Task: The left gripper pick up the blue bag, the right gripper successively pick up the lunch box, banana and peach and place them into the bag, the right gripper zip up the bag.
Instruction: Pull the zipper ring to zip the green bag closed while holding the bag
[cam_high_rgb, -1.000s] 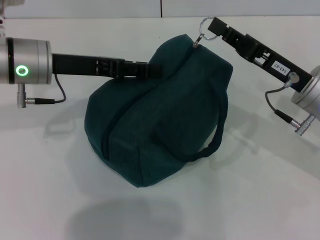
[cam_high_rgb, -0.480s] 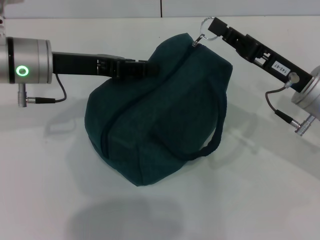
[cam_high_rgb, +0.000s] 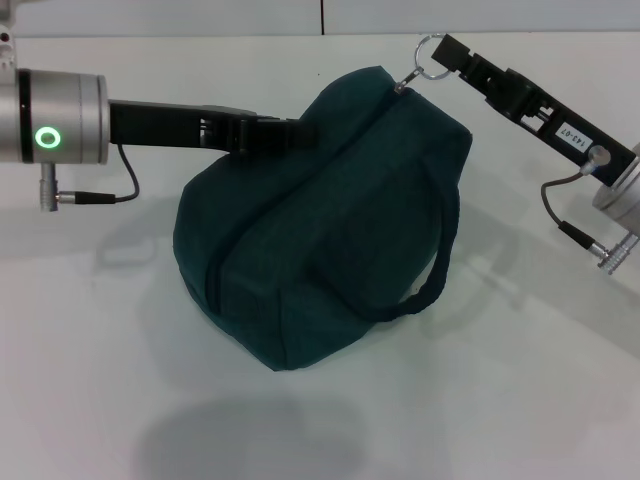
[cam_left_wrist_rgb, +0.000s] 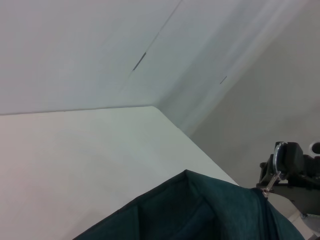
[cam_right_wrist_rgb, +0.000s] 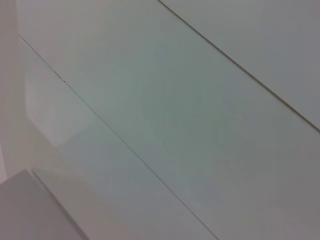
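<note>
We found the blue bag (cam_high_rgb: 320, 220) sitting on the white table (cam_high_rgb: 90, 400), slumped and bulging, with one loop handle (cam_high_rgb: 425, 285) hanging at its four o'clock side. No lunch box, banana or peach showed anywhere, so we judged them already inside and the zipping as the step in hand. The right gripper (cam_high_rgb: 445, 62) was at the bag's one o'clock corner, clamped on the metal ring of the zipper pull (cam_high_rgb: 428, 55), which sat at the very end of the seam. The left gripper (cam_high_rgb: 290, 130) was pressed into the bag's upper edge at ten o'clock; its fingers were nearly together and still closing.

To finish well, we thought the right arm should draw the ring along the line of the seam rather than upward, while the left arm held the fabric against that pull. A skewed pull risked dragging the whole bag instead of seating the slider.
</note>
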